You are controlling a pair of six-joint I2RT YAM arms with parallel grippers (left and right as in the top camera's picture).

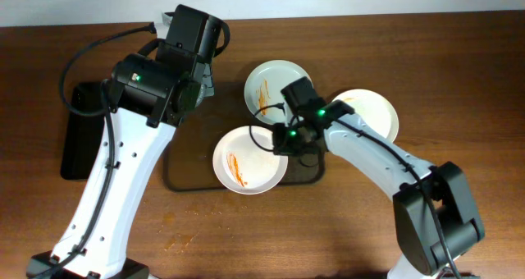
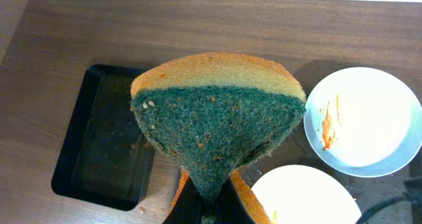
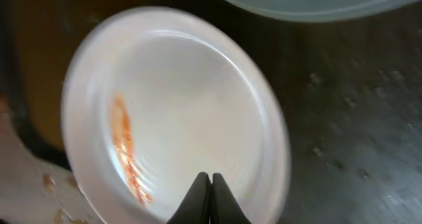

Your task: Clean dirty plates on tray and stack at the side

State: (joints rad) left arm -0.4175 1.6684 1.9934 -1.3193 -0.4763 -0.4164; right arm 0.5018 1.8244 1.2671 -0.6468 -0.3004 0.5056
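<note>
The large dark tray holds two white plates. The far plate has an orange streak; it also shows in the left wrist view. The near plate, also streaked, overhangs the tray's front rim. My right gripper is shut, its tips over this plate's inside, near its right rim. A third plate, with an orange smear, lies on the table right of the tray. My left gripper is shut on a green and yellow sponge, above the tray's far left corner.
A smaller narrow black tray lies at the left, also in the left wrist view. Orange crumbs speckle the wooden table in front of the big tray. Both arms reach over the middle.
</note>
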